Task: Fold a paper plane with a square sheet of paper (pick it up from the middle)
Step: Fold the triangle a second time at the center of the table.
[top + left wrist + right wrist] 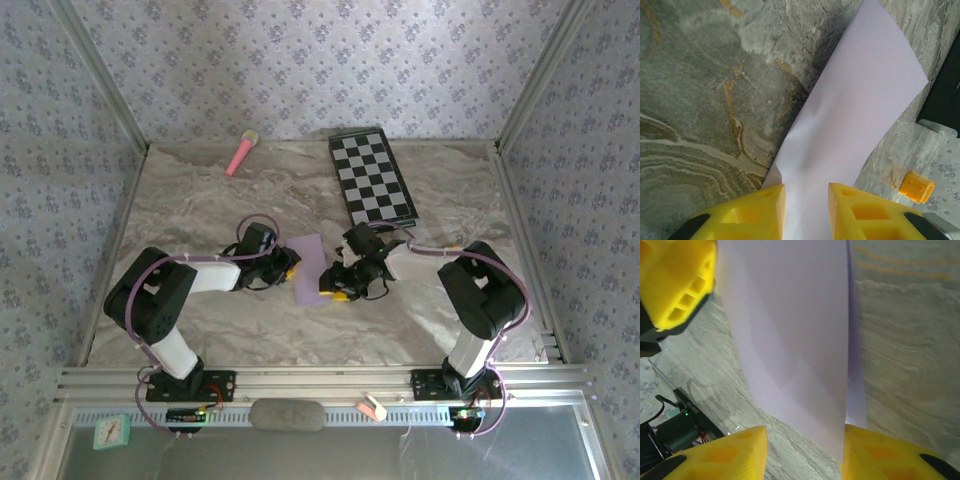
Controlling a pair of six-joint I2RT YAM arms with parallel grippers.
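The square sheet of paper (310,268) lies on the marble tabletop (200,190) a little toward the arm bases from the near left corner of the checkered board (372,180), apart from the board. From above it reads as a narrow pale lilac strip, longer than wide, slightly tilted. In the right wrist view the sheet (790,315) has a second layer peeking out along its right edge, so it looks folded over on itself. Whether it lies fully flat there I cannot tell. The left gripper (289,265) sits farther left of the board than the sheet, right at the sheet's left edge. In its own view the left gripper (806,192) has its yellow fingers (747,215) a modest way apart, with the sheet (850,125) showing in the gap and running away up and to the right. They are not pinched flat on it. The right gripper (340,288) is just toward the bases from the board's near end, at the sheet's right edge. In its own view the right gripper (804,432) is spread wide, the sheet's near end reaching down between the fingers close to the right one. One of the left gripper's yellow fingers (675,285) shows at the sheet's far side. A pink stick (241,152) lies well to the left of the board's far end, close to the back wall.
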